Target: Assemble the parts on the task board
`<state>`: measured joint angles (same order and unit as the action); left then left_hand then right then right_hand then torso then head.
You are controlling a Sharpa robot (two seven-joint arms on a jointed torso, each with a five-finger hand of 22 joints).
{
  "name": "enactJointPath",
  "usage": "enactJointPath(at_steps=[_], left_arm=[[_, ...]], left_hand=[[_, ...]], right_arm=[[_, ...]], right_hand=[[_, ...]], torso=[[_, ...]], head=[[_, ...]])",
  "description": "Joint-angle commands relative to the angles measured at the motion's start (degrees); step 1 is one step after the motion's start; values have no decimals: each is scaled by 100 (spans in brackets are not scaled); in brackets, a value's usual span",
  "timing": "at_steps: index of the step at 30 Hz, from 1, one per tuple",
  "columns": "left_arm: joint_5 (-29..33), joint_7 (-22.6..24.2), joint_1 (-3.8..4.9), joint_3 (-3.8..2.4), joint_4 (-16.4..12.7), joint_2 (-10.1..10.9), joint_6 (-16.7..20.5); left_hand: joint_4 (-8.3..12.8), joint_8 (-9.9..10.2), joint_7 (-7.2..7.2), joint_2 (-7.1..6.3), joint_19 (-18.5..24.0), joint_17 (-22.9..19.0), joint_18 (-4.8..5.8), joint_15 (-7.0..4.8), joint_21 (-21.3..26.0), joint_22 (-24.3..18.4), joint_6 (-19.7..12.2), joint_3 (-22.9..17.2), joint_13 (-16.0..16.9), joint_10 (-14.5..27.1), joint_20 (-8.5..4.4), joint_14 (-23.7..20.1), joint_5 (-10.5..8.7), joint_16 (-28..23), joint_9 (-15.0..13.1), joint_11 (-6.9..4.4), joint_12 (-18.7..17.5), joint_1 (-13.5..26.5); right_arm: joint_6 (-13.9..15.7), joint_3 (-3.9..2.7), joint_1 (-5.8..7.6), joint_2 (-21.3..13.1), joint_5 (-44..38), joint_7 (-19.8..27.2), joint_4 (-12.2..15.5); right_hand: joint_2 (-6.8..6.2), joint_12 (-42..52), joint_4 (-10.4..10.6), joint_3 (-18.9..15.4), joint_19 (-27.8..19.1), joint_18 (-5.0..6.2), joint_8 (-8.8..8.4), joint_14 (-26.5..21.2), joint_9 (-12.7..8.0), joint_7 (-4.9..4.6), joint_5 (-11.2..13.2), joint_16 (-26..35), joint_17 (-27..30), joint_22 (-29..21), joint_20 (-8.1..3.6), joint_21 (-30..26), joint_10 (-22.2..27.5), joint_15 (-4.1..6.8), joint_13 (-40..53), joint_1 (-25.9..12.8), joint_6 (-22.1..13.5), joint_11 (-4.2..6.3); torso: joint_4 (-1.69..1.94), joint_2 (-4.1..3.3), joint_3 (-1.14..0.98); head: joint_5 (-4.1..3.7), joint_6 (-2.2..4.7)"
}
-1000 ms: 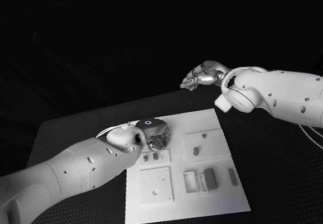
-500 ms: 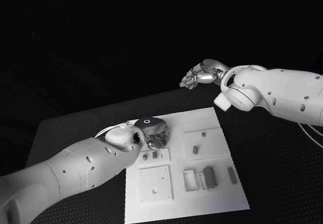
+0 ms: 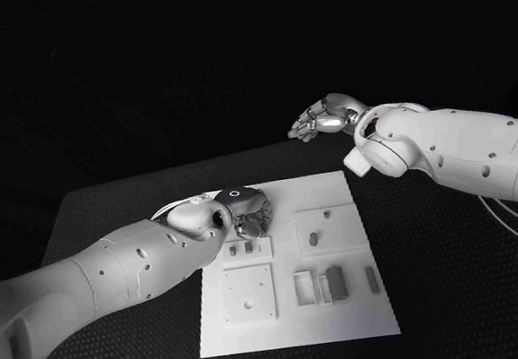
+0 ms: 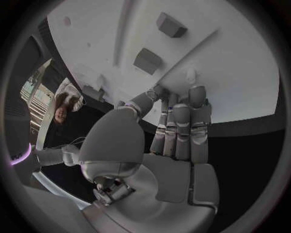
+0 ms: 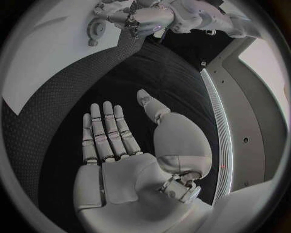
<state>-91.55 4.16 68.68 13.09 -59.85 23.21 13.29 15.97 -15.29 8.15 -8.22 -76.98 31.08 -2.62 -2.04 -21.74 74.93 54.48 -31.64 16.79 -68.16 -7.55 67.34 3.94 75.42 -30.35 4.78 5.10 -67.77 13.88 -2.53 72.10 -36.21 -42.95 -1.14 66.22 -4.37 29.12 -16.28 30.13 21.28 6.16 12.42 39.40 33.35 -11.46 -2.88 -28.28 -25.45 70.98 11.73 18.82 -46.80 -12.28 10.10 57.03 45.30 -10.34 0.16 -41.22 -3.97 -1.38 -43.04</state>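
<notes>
The white task board (image 3: pixel 356 310) lies mid-table with small grey parts on it: two short pegs (image 3: pixel 241 251), an oval peg (image 3: pixel 313 239), a dark block (image 3: pixel 336 283) and a slim bar (image 3: pixel 373 281). My left hand (image 3: pixel 245 210) hovers over the board's far left corner, fingers curled and thumb closed in towards them, nothing between them; two grey blocks (image 4: pixel 147 60) lie past its fingertips. A gear-shaped part (image 5: pixel 96 28) sits on the board beside that hand (image 5: pixel 136 17). My right hand (image 3: pixel 325 119) is raised beyond the board's far right corner, flat and open (image 5: pixel 115 136), holding nothing.
A square plate with holes (image 3: pixel 249 294) and a small open tray (image 3: pixel 304 289) sit on the board's near half. Black matting (image 3: pixel 470 294) surrounds the board, with the table's far edge (image 3: pixel 167 176) just behind the left hand.
My left hand has stayed where it was. The right hand has stayed where it was.
</notes>
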Motion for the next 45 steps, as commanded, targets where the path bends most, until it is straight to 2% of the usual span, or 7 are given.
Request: enactJointPath(at_steps=[1, 5, 14, 19, 34, 43, 45], left_arm=[[44, 75, -70, 43, -3, -13, -324], [44, 55, -70, 43, -2, -15, -302], [6, 74, -70, 43, 14, -17, -152], [6, 90, -73, 43, 23, -27, -132], [172, 154, -87, 42, 22, -5, 2], [767, 409, -87, 26, -66, 172, 495], [850, 417, -86, -26, -106, 234, 575]], left_hand=[[-39, 18, 19, -24, 30, -4, -460, 48, 9, 122, -35, 101, -18, 69, 7, 0, -13, 6, 9, 17, -58, 129], [-40, 12, 23, 3, 32, -1, -472, 45, 10, 122, -27, 114, -13, 58, 11, -6, -6, 12, 6, 14, -53, 139], [21, -110, -36, 223, 4, 5, -501, -26, -1, 124, 183, -20, 59, -178, -11, 27, 2, 47, -45, -63, 52, -102], [24, -200, -110, 231, -41, -8, -478, -91, -13, 120, 360, -174, 118, -364, -45, 95, 6, 47, -91, -131, 109, -276], [-27, -255, -163, 308, -60, -20, -429, -147, -4, 117, 502, -196, 195, -521, -93, 154, -7, 41, -132, -189, 101, -194], [-25, -260, -174, 329, -92, -14, -422, -170, -7, 114, 529, -189, 219, -558, -120, 196, -8, 56, -141, -210, 90, -176], [-18, -262, -177, 332, -98, -14, -421, -176, -6, 111, 538, -199, 225, -567, -125, 200, 10, 56, -143, -216, 89, -189]], right_arm=[[-54, -2, 0, 1, -18, 47, 6], [-55, -2, 0, 1, -19, 48, 9], [-55, -2, 0, 2, -19, 47, 6], [-55, -2, 0, 5, -19, 45, 6], [-64, -2, 0, 8, -19, 48, 3], [-60, -2, -1, -9, -19, 48, 1], [-62, -2, -1, -16, -19, 48, 5]], right_hand=[[43, 40, 18, 28, -28, -51, 39, -43, -9, -46, 15, -3, 5, 8, 1, -15, 21, 13, -9, -15, -40, -18], [43, 41, 18, 28, -28, -51, 40, -43, -10, -46, 15, -4, 5, 8, 1, -16, 22, 13, -11, -15, -40, -18], [43, 43, 17, 28, -28, -50, 41, -43, -10, -46, 15, -5, 7, 10, 1, -17, 22, 13, -14, -15, -40, -19], [44, 45, 19, 28, -27, -49, 41, -43, -10, -46, 15, -5, 8, 11, 2, -18, 22, 13, -16, -18, -40, -19], [46, 49, 24, 27, -26, -48, 43, -44, -12, -46, 15, -7, 10, 13, 4, -21, 22, 12, -22, -25, -40, -20], [46, 51, 25, 27, -26, -47, 44, -45, -12, -46, 15, -8, 12, 14, 5, -23, 22, 12, -25, -28, -40, -20], [46, 51, 25, 27, -26, -47, 44, -45, -12, -46, 15, -8, 12, 15, 5, -23, 22, 12, -26, -28, -41, -20]], torso=[[1, -3, 2], [2, 0, 0], [-4, -1, -1], [0, -2, 1], [-2, 2, -1], [-4, 0, -3], [-5, 3, -3]], head=[[-5, -6], [-14, -5], [-15, -8], [-17, -10], [-20, -12], [-35, 5], [-36, 5]])
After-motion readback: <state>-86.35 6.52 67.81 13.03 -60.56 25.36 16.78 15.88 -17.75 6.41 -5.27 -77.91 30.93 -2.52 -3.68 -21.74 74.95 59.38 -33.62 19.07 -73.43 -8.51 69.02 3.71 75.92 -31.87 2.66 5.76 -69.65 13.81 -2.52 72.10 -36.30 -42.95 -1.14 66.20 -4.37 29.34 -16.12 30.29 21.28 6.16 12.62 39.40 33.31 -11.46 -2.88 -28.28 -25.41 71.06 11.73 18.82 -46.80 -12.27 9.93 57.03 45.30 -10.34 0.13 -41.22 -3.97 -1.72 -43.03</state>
